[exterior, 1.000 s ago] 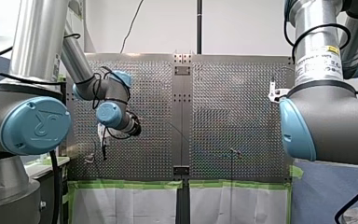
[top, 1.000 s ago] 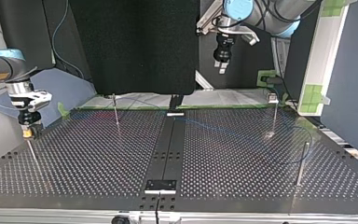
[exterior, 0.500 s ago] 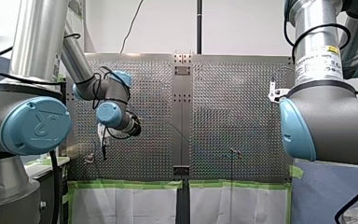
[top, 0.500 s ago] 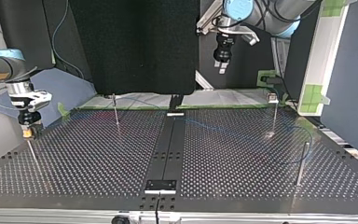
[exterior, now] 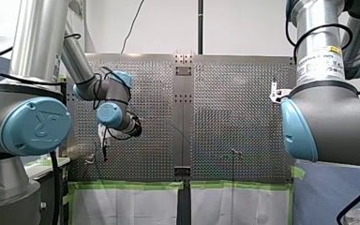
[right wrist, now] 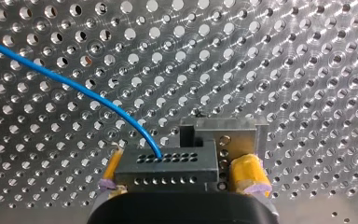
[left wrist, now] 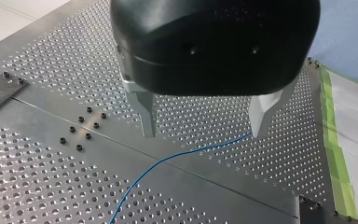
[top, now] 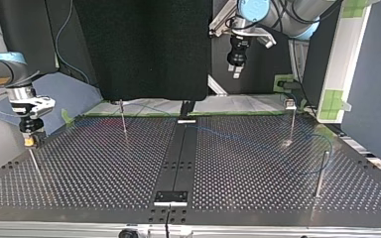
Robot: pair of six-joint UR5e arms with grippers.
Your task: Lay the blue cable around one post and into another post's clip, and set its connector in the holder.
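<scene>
Right gripper [right wrist: 179, 176]: clamped on the connector [right wrist: 168, 163], one yellow pad [right wrist: 247, 172] at each short end, so the connector's long axis runs straight across from pad to pad. Just ahead of it, touching or nearly so, stands the holder [right wrist: 235, 127], a grey slotted block. Its long side is parallel to the connector, but it sits shifted toward one pad. The connector hides its front, so I cannot tell whether the connector is seated. Judgement: the coming move turns on this offset, a short slide along the connector's own axis and then forward into the slot. The cable [right wrist: 74, 87] leaves the connector's upper face and curves off obliquely over the table [right wrist: 307, 56], to the side away from the holder's shift. Further off, the left gripper [left wrist: 203, 131] hangs high above the plate, metal fingers [left wrist: 147, 112] spread wide with nothing between them. The cable lies flat below, passing under one fingertip and slanting off past the other. In the top view its loose run lies in the right half, near a capped post [top: 291, 121] and a bare post [top: 321, 171], on the left arm's side. Whether it rounds either post is too fine to read. Judgement: the right arm has the connector, and the left arm is nearer for any routing.
</scene>
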